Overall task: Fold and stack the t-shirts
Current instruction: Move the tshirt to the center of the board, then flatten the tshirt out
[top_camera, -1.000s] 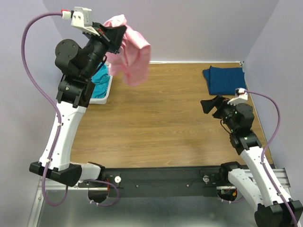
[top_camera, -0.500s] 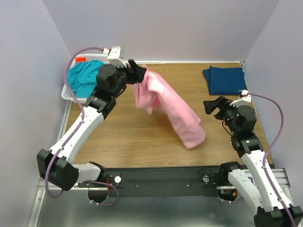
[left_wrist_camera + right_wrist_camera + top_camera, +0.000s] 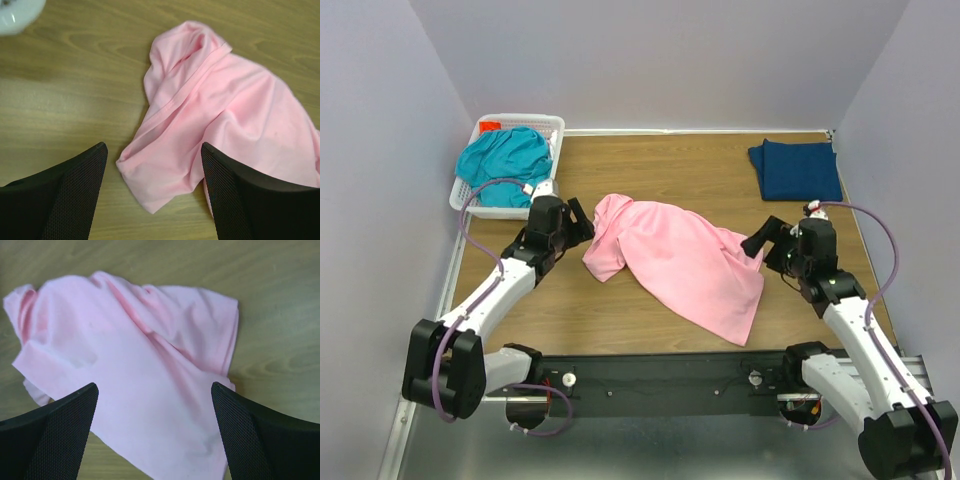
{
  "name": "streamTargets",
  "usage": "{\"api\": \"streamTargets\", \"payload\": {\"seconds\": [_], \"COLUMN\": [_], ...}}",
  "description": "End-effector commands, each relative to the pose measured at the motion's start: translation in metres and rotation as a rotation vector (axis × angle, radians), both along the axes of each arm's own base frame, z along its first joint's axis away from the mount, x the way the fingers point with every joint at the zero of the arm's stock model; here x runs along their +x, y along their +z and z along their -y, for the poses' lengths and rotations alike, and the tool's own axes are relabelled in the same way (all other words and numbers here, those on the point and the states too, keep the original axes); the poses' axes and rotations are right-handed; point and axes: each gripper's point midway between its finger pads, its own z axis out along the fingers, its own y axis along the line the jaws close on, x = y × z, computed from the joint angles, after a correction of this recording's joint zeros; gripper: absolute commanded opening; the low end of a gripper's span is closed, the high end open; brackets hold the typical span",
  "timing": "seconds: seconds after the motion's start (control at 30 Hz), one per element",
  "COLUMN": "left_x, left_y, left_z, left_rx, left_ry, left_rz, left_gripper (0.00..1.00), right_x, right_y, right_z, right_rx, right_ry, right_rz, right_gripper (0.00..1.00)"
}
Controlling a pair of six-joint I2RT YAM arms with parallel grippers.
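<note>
Pink t-shirt (image 3: 675,265) lies crumpled mid-surface (image 3: 650,170), between left gripper (image 3: 582,221) and right gripper (image 3: 762,240), both spread wide and empty. Step in hand: flattening it for folding. The next move probably calls for each gripper to pinch an edge.

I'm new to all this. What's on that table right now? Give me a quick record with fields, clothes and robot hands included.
pink tee: crumpled and unfolded, lying loose in the middle of the table
navy tee: folded, far right corner
teal tee: bunched in the basket, far left
left gripper: open, empty, by the pink tee's left end
right gripper: open, empty, at the pink tee's right edge
folded: navy tee only
</note>
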Motion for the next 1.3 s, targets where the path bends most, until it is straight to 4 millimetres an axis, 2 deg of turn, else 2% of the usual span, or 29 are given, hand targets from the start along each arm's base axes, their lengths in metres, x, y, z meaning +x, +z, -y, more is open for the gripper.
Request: {"api": "streamTargets", "payload": {"seconds": [0.0, 0.1, 0.27, 0.4, 0.5, 0.57, 0.73, 0.77, 0.83, 0.87, 0.9, 0.93, 1.1, 1.13, 1.17, 1.2, 1.27], "left_x": [-0.029, -0.039, -0.055, -0.071, -0.078, -0.079, -0.076, -0.076, -0.073, -0.07, -0.068, -0.067, -0.059, -0.058, -0.059, -0.058, -0.06], "left_y": [-0.037, -0.056, -0.077, -0.089, -0.099, -0.105, -0.11, -0.112, -0.111, -0.113, -0.114, -0.114, -0.1, -0.098, -0.097, -0.095, -0.095], "left_z": [0.009, 0.009, 0.029, 0.049, 0.051, 0.048, 0.053, 0.054, 0.057, 0.052, 0.05, 0.05, 0.043, 0.041, 0.039, 0.036, 0.032], "left_rx": [-0.068, -0.083, -0.117, -0.125, -0.106, -0.087, -0.065, -0.057, -0.049, -0.027, -0.017, -0.011, 0.007, 0.007, 0.009, 0.014, 0.021], "left_ry": [-0.031, -0.036, -0.128, -0.189, -0.173, -0.151, -0.147, -0.153, -0.162, -0.137, -0.134, -0.133, -0.098, -0.088, -0.076, -0.055, -0.036], "left_rz": [-0.098, -0.13, -0.209, -0.255, -0.282, -0.301, -0.321, -0.33, -0.326, -0.322, -0.321, -0.317, -0.256, -0.25, -0.247, -0.243, -0.244], "left_gripper": [0.83, 0.83, 0.83, 0.82, 0.8, 0.73, 0.61, 0.53, 0.47, 0.41, 0.17, 0.0, 0.0, 0.0, 0.0, 0.0, 0.0], "right_x": [-0.047, -0.061, -0.074, -0.095, -0.098, -0.096, -0.1, -0.101, -0.104, -0.105, -0.107, -0.104, -0.108, -0.113, -0.11, -0.121, -0.122], "right_y": [-0.049, -0.067, -0.074, -0.09, -0.092, -0.09, -0.094, -0.095, -0.095, -0.095, -0.095, -0.093, -0.089, -0.092, -0.087, -0.094, -0.095], "right_z": [0.003, 0.002, -0.012, -0.006, -0.006, -0.004, -0.004, -0.002, -0.005, -0.006, -0.012, -0.012, -0.036, -0.04, -0.047, -0.062, -0.073], "right_rx": [0.024, 0.041, 0.12, 0.095, 0.099, 0.092, 0.083, 0.076, 0.068, 0.063, 0.058, 0.038, -0.066, -0.138, -0.167, -0.219, -0.278], "right_ry": [-0.049, -0.059, -0.028, -0.05, -0.056, -0.065, -0.054, -0.059, -0.039, -0.03, -0.008, -0.013, 0.093, 0.102, 0.11, 0.153, 0.172], "right_rz": [-0.293, -0.358, -0.429, -0.525, -0.52, -0.509, -0.53, -0.539, -0.56, -0.567, -0.566, -0.555, -0.571, -0.575, -0.563, -0.592, -0.583], "right_gripper": [1.0, 1.0, 1.0, 1.0, 1.0, 1.0, 1.0, 1.0, 1.0, 1.0, 1.0, 1.0, 1.0, 0.99, 0.99, 0.99, 0.99]}}
